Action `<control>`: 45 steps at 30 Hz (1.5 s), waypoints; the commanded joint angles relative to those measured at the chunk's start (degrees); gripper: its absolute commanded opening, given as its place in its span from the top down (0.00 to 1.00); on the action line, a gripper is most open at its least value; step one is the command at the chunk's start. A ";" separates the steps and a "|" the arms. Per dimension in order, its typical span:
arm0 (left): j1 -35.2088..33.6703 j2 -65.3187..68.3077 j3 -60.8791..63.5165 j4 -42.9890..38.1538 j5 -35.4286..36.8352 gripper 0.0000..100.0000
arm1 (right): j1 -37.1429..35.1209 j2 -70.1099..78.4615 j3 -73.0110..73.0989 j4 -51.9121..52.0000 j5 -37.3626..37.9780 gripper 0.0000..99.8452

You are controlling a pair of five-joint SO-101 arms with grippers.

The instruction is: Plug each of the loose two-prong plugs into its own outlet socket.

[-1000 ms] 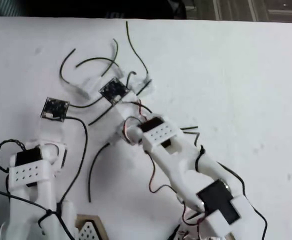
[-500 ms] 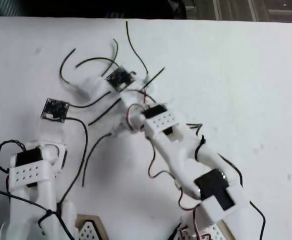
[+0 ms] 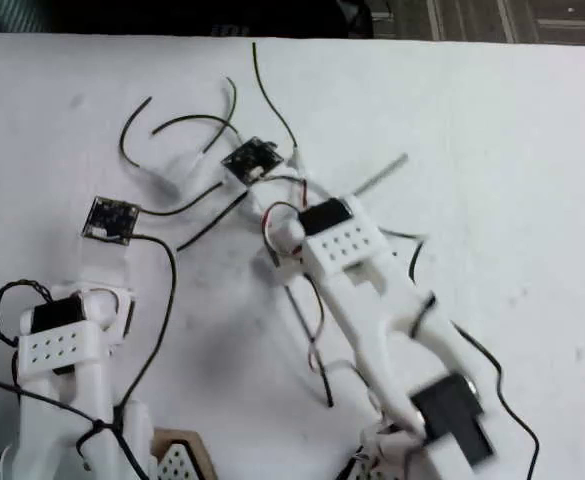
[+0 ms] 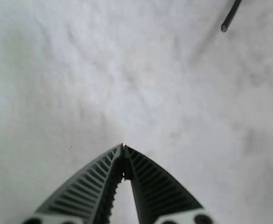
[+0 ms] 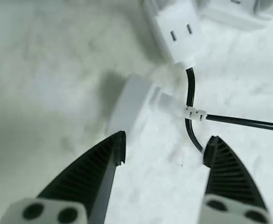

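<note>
High view, white table (image 3: 512,130), dark backdrop (image 3: 172,15), left jaws together, right jaws apart

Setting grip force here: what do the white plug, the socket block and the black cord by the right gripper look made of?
Plug: smooth matte white plastic, apparently moulded; rounded edges, even shading. Socket block: likely the same hard white plastic; two crisp slots. Cord: black rubber or vinyl sheath, I'd guess; it bends in a smooth curve.
</note>
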 commanded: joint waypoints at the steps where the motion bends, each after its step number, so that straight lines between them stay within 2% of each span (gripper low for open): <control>1: -0.13 -1.36 -0.26 -1.85 -0.53 0.97 | -2.33 -15.34 3.52 2.77 -0.44 0.80; 7: -0.22 -1.36 -0.09 -2.37 -0.53 0.98 | -2.77 -37.41 16.79 0.22 -0.44 0.98; 17: -0.31 -1.45 1.49 -5.89 0.26 0.98 | -2.24 -63.78 37.80 -0.22 -0.35 0.98; 23: -0.40 -2.15 1.41 -6.86 3.60 0.98 | 7.08 -75.30 45.98 -0.57 -0.35 0.98; 27: 0.04 -10.95 5.19 -7.03 6.42 0.98 | 10.24 -81.36 51.25 -0.57 -0.35 0.98; 32: 0.04 -29.41 13.54 -6.15 6.51 0.98 | 10.42 -89.54 58.11 -0.48 -0.35 0.98; 39: 0.13 -50.07 17.76 5.27 6.51 0.98 | 10.51 -90.95 63.30 -0.13 -0.44 0.98; 45: 0.13 -59.56 20.92 8.35 6.51 0.98 | 14.37 -91.30 69.36 -0.13 -0.44 0.98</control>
